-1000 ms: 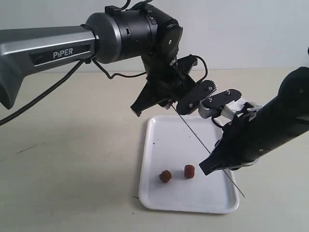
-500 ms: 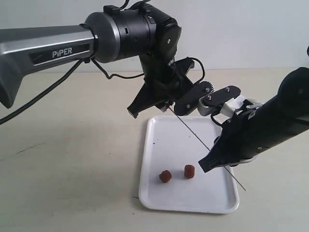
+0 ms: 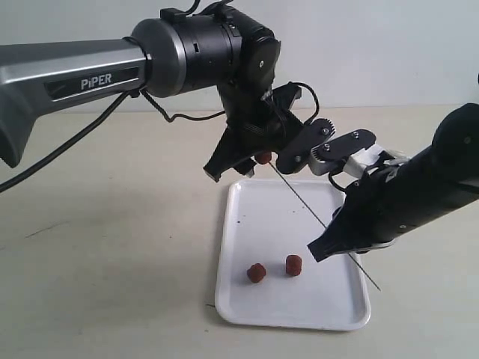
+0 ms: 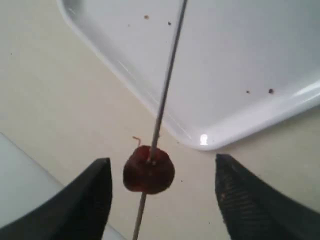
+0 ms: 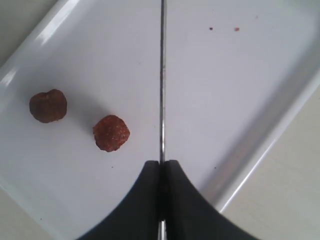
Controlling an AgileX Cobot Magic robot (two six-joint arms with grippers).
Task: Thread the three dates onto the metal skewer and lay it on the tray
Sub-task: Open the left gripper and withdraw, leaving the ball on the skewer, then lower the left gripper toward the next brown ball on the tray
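One dark red date (image 4: 149, 169) (image 3: 263, 157) is pierced on the upper end of the metal skewer (image 3: 318, 217) (image 4: 167, 75) (image 5: 162, 85). Around that date my left gripper (image 4: 162, 192) (image 3: 258, 161) stands open, with a gap on both sides. My right gripper (image 5: 161, 167) (image 3: 340, 250) is shut on the skewer lower down and holds it slanted above the white tray (image 3: 258, 310) (image 5: 260, 145) (image 4: 240, 120). Two more dates (image 3: 257, 273) (image 3: 293, 265) (image 5: 48, 106) (image 5: 111, 133) lie loose on the tray near its front.
The beige table (image 3: 112, 262) spreads round the tray. My left arm, marked PIPER (image 3: 97, 82), reaches in from the left above the table. A few dark specks (image 4: 270, 91) dot the tray.
My left gripper has opened and let go of the date, which now hangs on the skewer in plain sight. The right gripper and skewer have barely shifted.
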